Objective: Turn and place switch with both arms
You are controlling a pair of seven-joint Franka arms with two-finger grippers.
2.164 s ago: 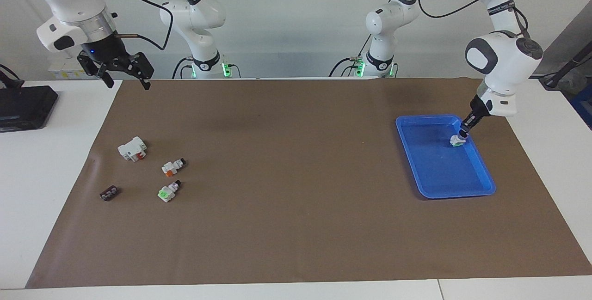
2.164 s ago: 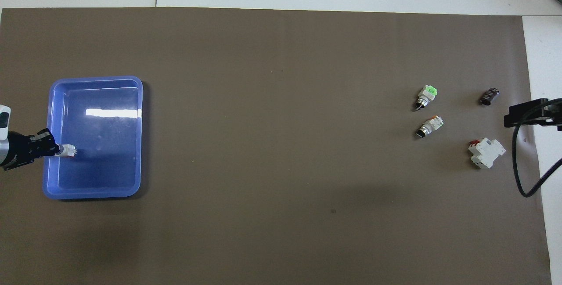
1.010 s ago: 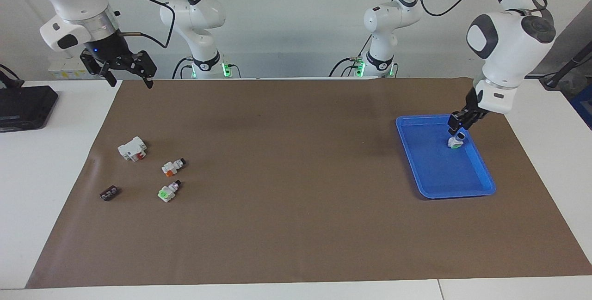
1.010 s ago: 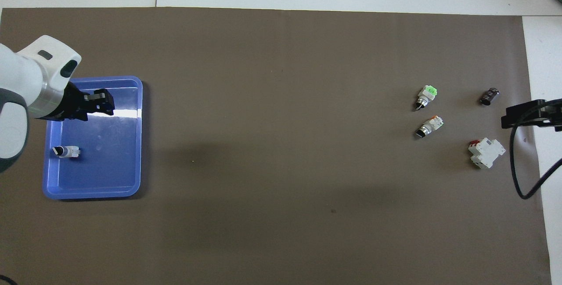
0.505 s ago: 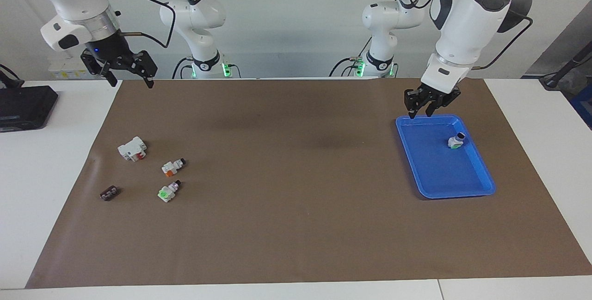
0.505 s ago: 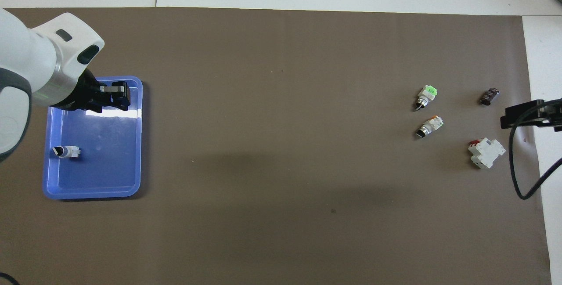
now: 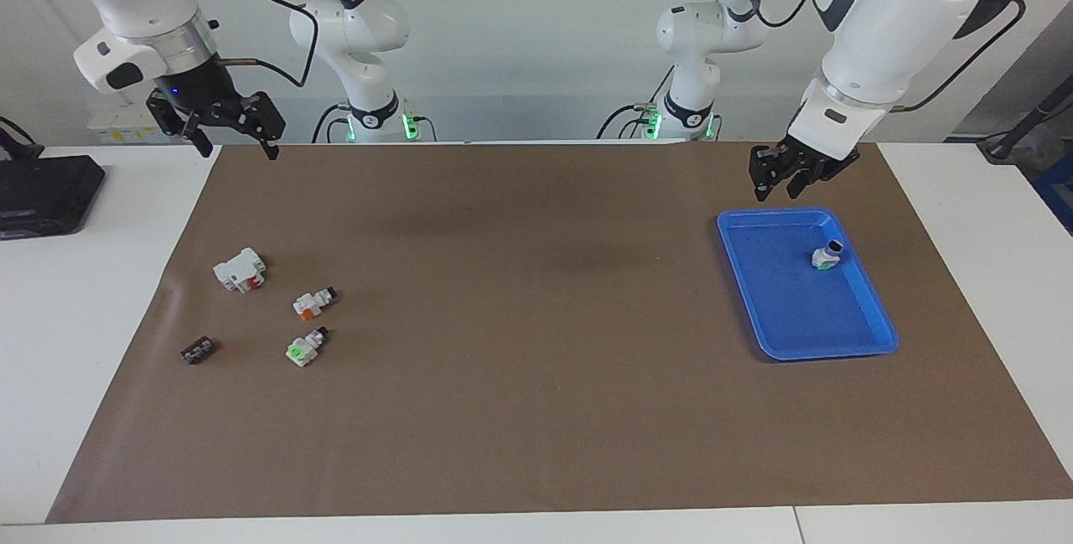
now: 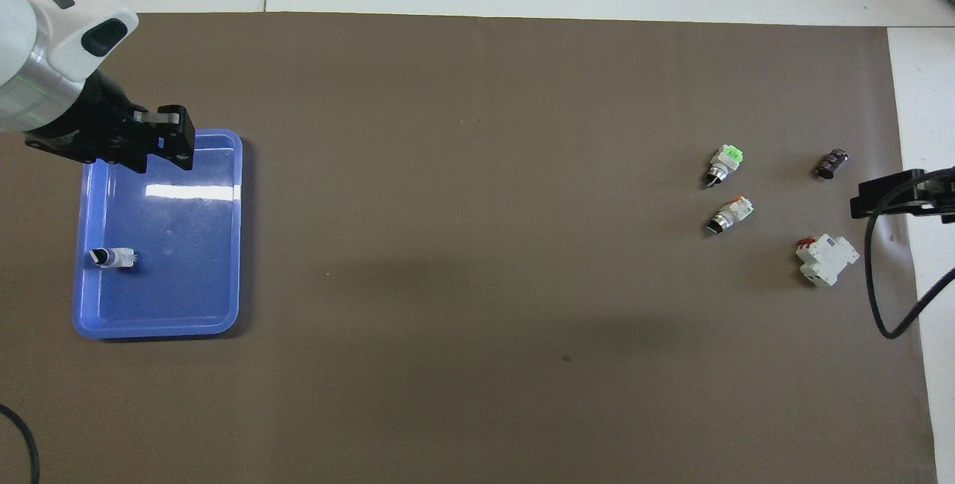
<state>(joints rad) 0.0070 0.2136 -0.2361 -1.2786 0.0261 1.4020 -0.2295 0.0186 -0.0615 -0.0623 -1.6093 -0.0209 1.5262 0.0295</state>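
One switch is seen lying in the single blue tray at the left arm's end of the table, black knob sideways, touched by neither gripper. Four more parts are counted at the right arm's end: a green-capped switch, an orange-patched switch, a white breaker and a dark component, whose details cannot be made out. The left gripper is held empty, jaws parted, above the mat by the tray. The right gripper is spread wide and empty over the mat's edge; overhead it is cut off by the frame.
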